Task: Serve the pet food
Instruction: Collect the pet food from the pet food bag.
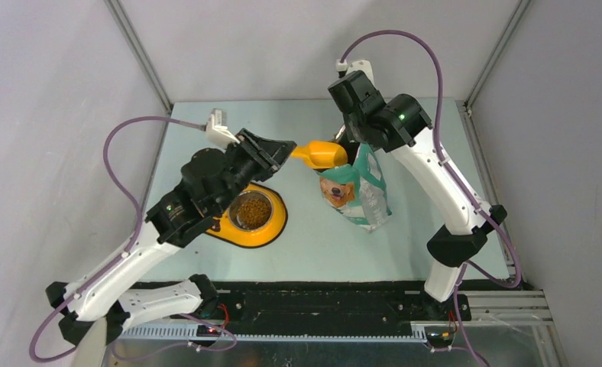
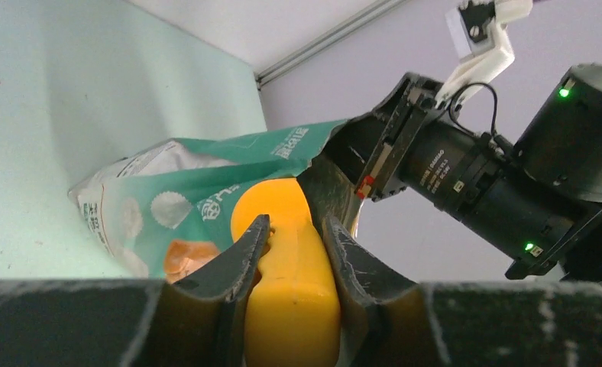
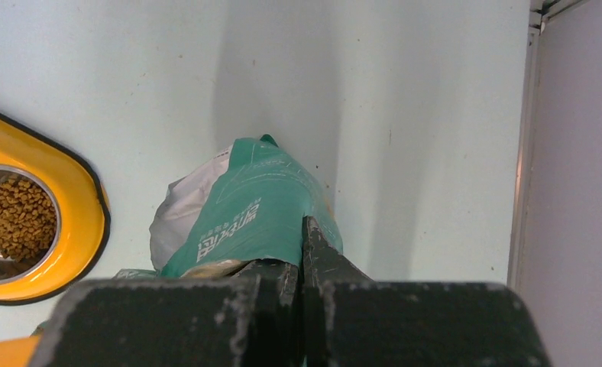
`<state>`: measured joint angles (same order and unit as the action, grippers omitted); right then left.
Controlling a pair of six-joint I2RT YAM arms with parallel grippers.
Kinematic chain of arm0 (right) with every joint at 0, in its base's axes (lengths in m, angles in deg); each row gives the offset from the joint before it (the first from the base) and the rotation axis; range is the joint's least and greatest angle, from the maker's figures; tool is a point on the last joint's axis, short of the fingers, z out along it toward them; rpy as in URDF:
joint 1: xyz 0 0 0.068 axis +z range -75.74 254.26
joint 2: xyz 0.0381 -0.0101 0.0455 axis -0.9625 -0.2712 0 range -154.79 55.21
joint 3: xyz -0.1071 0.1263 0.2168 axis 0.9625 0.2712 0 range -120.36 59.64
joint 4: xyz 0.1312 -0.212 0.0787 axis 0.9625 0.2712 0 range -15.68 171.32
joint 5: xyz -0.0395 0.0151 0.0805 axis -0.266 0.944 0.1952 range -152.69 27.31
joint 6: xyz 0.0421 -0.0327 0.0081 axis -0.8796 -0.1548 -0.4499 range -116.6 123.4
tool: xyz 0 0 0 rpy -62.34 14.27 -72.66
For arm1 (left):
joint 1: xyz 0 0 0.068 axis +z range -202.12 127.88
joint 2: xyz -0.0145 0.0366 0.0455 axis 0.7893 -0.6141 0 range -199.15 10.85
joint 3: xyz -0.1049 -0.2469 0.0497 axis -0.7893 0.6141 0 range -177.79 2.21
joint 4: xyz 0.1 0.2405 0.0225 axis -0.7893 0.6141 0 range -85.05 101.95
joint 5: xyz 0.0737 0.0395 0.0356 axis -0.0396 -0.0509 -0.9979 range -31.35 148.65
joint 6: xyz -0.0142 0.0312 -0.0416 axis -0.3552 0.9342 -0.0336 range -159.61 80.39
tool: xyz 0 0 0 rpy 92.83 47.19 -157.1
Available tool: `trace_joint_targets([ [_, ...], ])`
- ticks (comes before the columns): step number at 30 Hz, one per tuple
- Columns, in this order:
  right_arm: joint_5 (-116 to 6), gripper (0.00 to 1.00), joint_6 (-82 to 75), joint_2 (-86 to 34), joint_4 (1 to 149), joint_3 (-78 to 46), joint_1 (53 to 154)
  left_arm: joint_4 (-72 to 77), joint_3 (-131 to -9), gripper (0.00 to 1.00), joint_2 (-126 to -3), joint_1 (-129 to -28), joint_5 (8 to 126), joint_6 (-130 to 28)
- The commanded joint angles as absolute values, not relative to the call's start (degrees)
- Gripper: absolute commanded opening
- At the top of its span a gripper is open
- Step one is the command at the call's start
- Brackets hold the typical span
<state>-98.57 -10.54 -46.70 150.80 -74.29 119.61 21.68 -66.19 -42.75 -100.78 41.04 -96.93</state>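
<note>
While the pet food (image 1: pixel 252 210) lies in the yellow-rimmed bowl (image 1: pixel 275 229), you see the bag (image 1: pixel 355 191) at 3 o'clock from it. Your right gripper (image 3: pixel 302 229) is pinching the bag's top edge. Your left gripper (image 2: pixel 294 225) clamps the orange scoop (image 2: pixel 290 260) at the bag's mouth, at 1 o'clock from the bowl.

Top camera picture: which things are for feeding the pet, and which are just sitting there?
For the job: pet food in the yellow bowl, orange scoop held by the left gripper, green bag pinched by the right gripper.
Just there: purple cables, grey rail by the arm bases.
</note>
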Motion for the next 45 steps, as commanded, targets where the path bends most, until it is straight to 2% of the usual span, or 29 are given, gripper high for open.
trace_joint_targets([
  [1,-105.4,0.00,-9.7,-40.9,132.9,-74.6,119.5,28.6,-71.8,0.00,-45.0,-104.8,32.7,-92.8],
  [5,-105.4,0.00,-10.1,-37.0,130.5,-66.5,119.0,35.3,-77.8,0.00,-53.2,-108.7,29.2,-91.7],
  [13,-106.1,0.00,-9.9,-30.0,126.6,-55.2,117.3,50.4,-98.3,0.00,-72.3,-112.1,23.8,-89.1],
  [22,-109.1,0.00,-7.2,-24.4,124.1,-49.1,116.1,69.8,-121.2,0.00,-88.6,-112.6,15.0,-87.6],
  [25,-109.6,0.00,-5.8,-22.9,120.9,-47.0,116.1,72.2,-122.5,0.00,-89.8,-112.5,10.9,-85.9],
  [34,-111.7,0.00,-5.0,-23.0,115.8,-45.5,116.2,72.0,-122.1,0.00,-91.8,-103.7,13.0,-81.0],
  [41,-114.3,0.00,-6.9,-25.8,115.6,-45.5,117.0,77.1,-139.8,0.00,-101.2,-98.9,13.2,-73.5],
  [45,-115.0,0.00,-6.0,-27.0,114.6,-45.3,117.0,74.9,-136.3,0.00,-98.9,-99.8,19.3,-69.2],
])
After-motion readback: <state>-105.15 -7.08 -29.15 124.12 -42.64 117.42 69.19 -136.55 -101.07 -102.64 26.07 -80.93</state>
